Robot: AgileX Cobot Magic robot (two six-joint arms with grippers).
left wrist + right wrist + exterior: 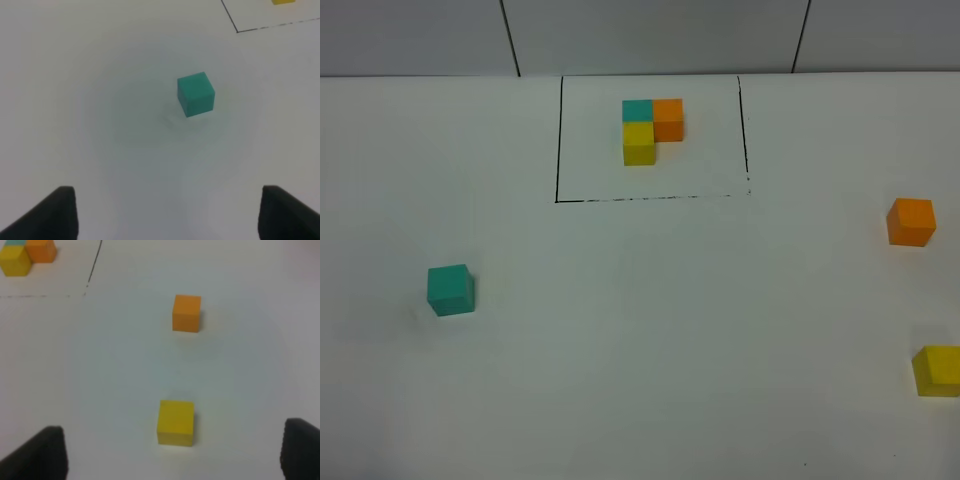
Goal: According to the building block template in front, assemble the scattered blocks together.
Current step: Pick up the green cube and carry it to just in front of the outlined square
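A: Well, item one, building block template (651, 130): teal, orange and yellow in an L, inside the black outline (558, 140) at the far middle of the surface (650, 400).
B: Loose pieces?
A: Teal cube (451, 290) far left; orange cube (911, 221) and yellow cube (938, 370) far right. All well apart, none joined.
B: Jaws?
A: Left jaws and right jaws both spread apart, empty. Assembly not begun, I judge; all three placements remain.

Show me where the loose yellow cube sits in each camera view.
Exterior high: loose yellow cube at the lower right edge, partly cut off.
Left wrist: not in it; the yellow sliver there belongs to the template.
Right wrist: loose yellow cube nearer the camera than the loose orange cube.
Shared landmark: the template's black outline, a corner of it in every view.
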